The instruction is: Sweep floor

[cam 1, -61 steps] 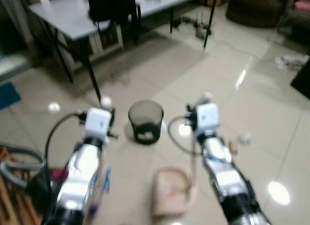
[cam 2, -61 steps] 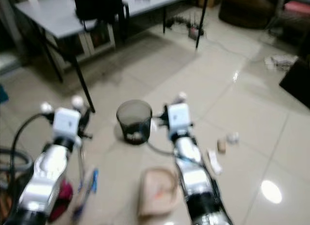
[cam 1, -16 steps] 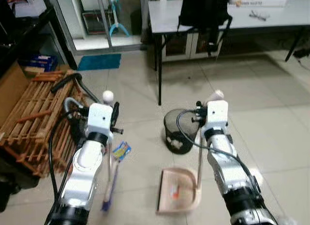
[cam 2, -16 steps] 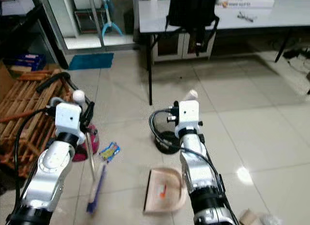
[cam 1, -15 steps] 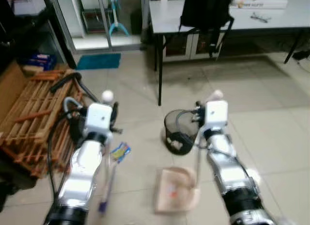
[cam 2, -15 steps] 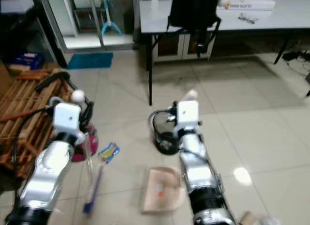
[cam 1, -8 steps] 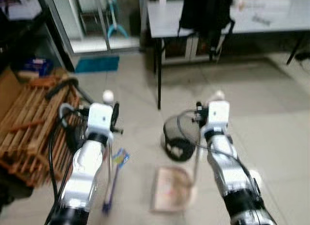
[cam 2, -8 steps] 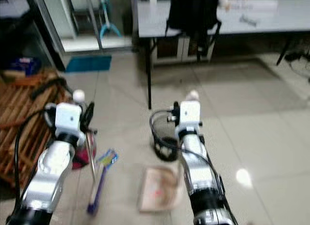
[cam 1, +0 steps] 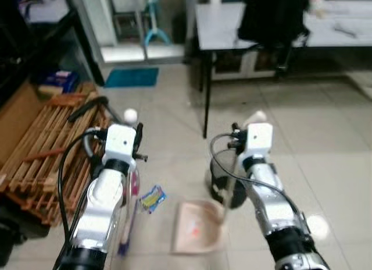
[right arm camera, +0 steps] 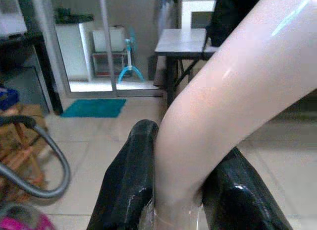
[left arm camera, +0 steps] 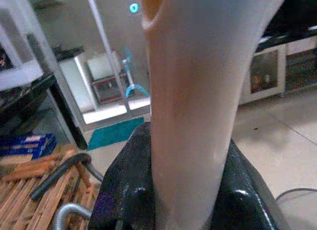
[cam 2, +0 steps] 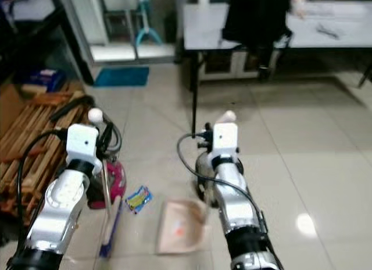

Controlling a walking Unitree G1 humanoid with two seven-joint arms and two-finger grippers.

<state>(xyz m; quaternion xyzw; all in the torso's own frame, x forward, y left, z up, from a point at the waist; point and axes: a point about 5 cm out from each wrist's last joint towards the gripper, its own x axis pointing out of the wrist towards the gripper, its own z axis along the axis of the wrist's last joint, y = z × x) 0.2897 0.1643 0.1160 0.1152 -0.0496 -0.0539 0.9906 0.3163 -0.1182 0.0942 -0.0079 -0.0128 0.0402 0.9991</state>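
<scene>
My left gripper (left arm camera: 185,190) is shut on the pale broom handle (cam 2: 106,191), just under its round top. The handle runs down to a blue brush (cam 2: 108,240) resting on the tiles. My right gripper (right arm camera: 183,190) is shut on the upright handle of the pink dustpan (cam 1: 196,229), which lies flat on the floor with a small orange scrap in it. A yellow and blue wrapper (cam 1: 152,198) lies on the tiles between the brush and the dustpan. A dark mesh bin (cam 1: 223,180) stands just behind the dustpan, partly hidden by my right arm.
A wooden slatted rack (cam 1: 40,148) with a grey hose (cam 1: 87,107) lies at the left, beside a magenta vacuum body (cam 2: 114,180). A grey table (cam 1: 226,20) with a black bag (cam 1: 273,17) stands ahead. A blue mat (cam 1: 131,77) lies by glass doors.
The camera has swung, shifting the whole scene rightward. The dustpan now sits further left in front of the bin, closer to the wrapper. Both grips are unchanged.
</scene>
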